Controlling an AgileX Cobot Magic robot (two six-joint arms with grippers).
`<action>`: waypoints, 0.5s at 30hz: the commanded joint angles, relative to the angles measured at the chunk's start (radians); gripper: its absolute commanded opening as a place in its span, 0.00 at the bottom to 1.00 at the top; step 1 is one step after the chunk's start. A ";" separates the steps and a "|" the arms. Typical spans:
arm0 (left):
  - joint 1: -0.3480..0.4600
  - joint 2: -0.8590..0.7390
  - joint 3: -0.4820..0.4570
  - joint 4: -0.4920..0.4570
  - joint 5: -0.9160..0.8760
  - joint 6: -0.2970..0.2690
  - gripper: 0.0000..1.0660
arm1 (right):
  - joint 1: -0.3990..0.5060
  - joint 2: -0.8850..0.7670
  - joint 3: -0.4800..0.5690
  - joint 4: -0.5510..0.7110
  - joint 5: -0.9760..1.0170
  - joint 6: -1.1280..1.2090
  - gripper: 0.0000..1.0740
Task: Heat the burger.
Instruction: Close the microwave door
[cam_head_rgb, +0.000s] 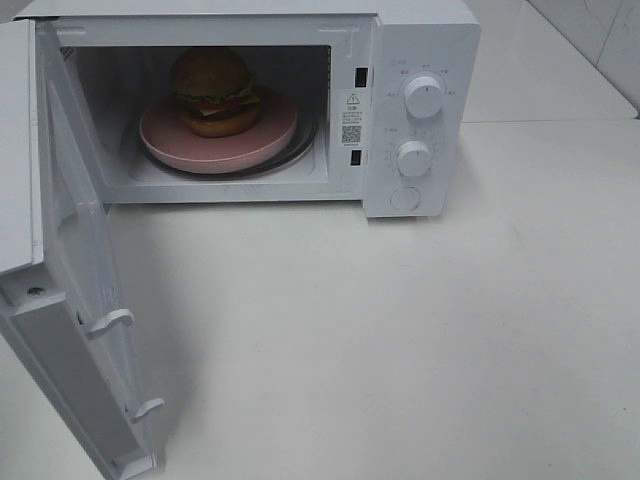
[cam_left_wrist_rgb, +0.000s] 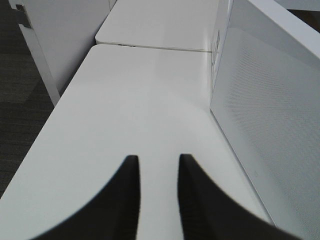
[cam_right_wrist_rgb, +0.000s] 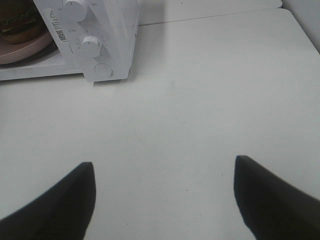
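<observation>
**Burger on its plate inside the open microwave, both end effectors empty**

The left end effector (cam_left_wrist_rgb: 158, 159) hangs over bare white tabletop (cam_left_wrist_rgb: 140, 100). Its two dark fingers (cam_left_wrist_rgb: 122, 200) are drawn in to a slim gap and pinch nothing, with the tabletop showing between them. Just beside it stands the swung-out white door (cam_left_wrist_rgb: 270, 125) of the microwave, its perforated panel facing the camera.

The right end effector (cam_right_wrist_rgb: 164, 162) is spread wide, also with nothing between its dark fingers (cam_right_wrist_rgb: 65, 205). It is above open tabletop (cam_right_wrist_rgb: 200, 100), well apart from the boxy white microwave oven (cam_right_wrist_rgb: 120, 30), whose control side faces it.

From the high camera, the microwave oven (cam_head_rgb: 385, 150) sits at the back of the tabletop (cam_head_rgb: 400, 340). Its door (cam_head_rgb: 80, 260) is hinged on the left and stands fully open toward the front. Inside the cavity, a round flat pink plate (cam_head_rgb: 262, 140) lies on the floor of the oven. The burger (cam_head_rgb: 212, 90), with a glossy golden-brown domed bun, green lettuce, red tomato, yellow cheese and a dark patty, stands upright on the plate, set toward its rear.

On the panel right of the cavity are a white upper knob (cam_head_rgb: 423, 97), a white lower knob (cam_head_rgb: 413, 158) and, beneath them, a round button (cam_head_rgb: 404, 198).
</observation>
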 joint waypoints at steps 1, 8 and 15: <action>0.002 0.095 -0.001 -0.002 -0.113 0.000 0.00 | -0.004 -0.026 0.001 -0.007 -0.005 -0.001 0.68; 0.002 0.225 0.066 -0.012 -0.345 0.069 0.00 | -0.004 -0.026 0.001 -0.007 -0.005 -0.001 0.68; 0.002 0.319 0.177 -0.048 -0.629 0.101 0.00 | -0.004 -0.026 0.001 -0.007 -0.005 -0.001 0.68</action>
